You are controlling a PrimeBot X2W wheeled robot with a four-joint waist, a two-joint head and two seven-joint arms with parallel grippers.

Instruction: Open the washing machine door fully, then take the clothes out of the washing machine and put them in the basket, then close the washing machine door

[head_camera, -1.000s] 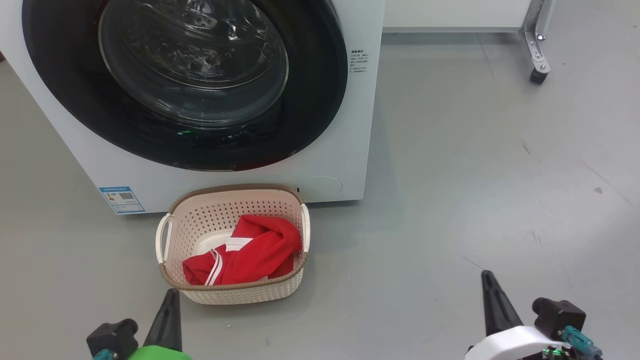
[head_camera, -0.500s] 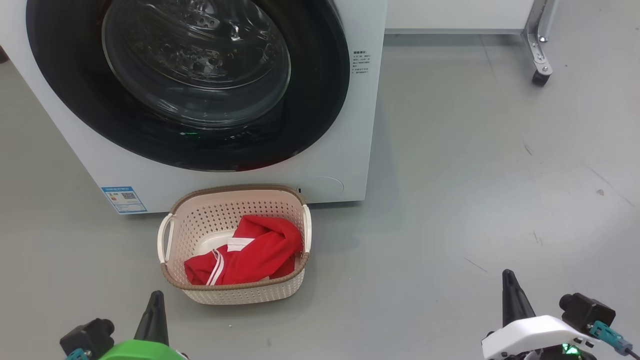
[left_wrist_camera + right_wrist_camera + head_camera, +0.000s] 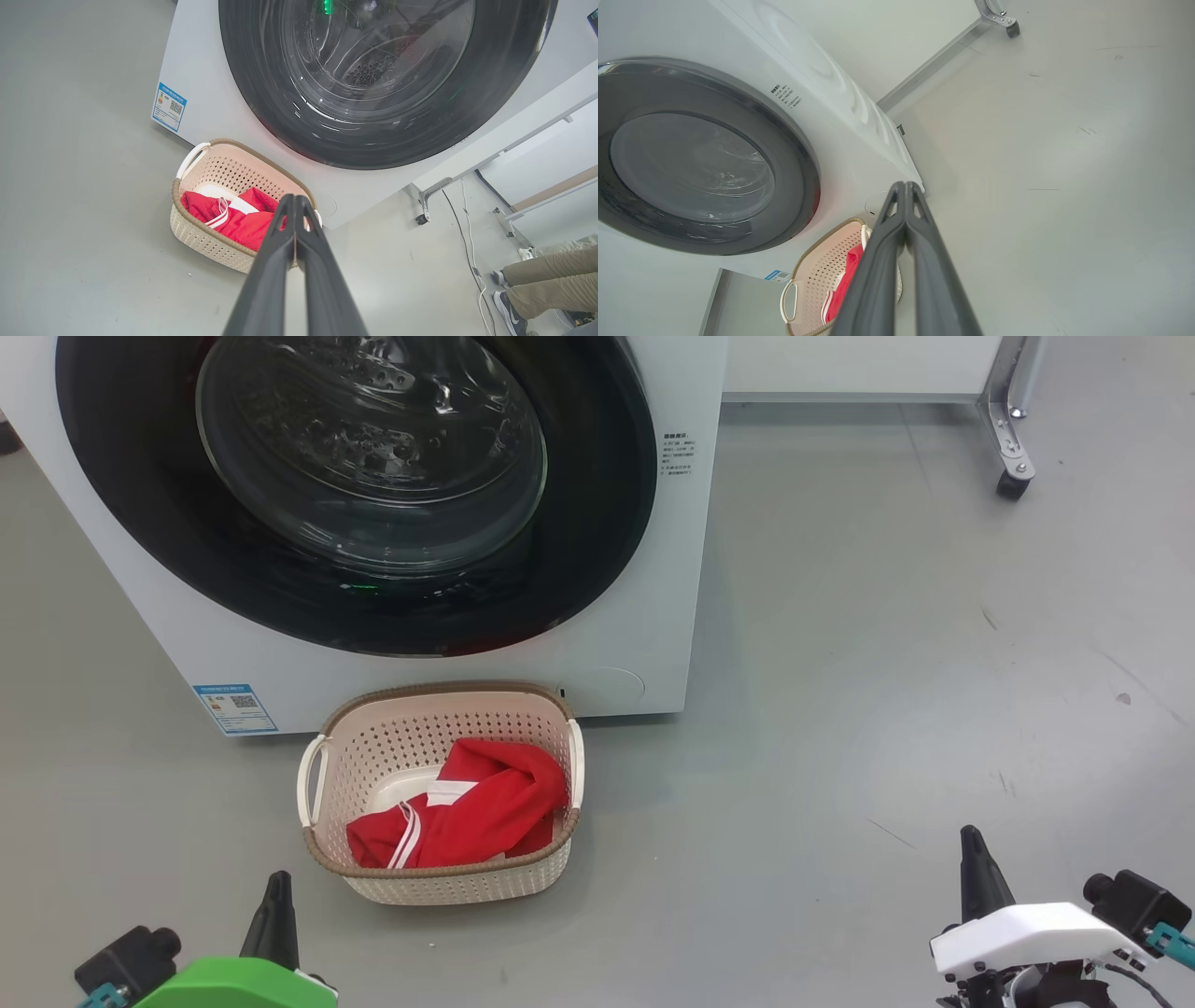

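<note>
Left claw [image 3: 295, 199] closed above scuffed grey floor [image 3: 93, 242].

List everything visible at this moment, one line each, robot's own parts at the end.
washing machine: one, white, behind the basket
washing machine door: one, black rim and clear glass, shut on the machine front
label: one, blue, machine's lower left corner
basket: one, cream with brown rim, on the floor before the machine
clothes: one heap, red with white stripes, inside the basket
metal frame leg: one, silver, on a castor, right of the machine
person's legs: two, khaki trousers, beyond the frame
left gripper: dark fingers, shut, empty
right gripper: dark fingers, shut, empty
</note>
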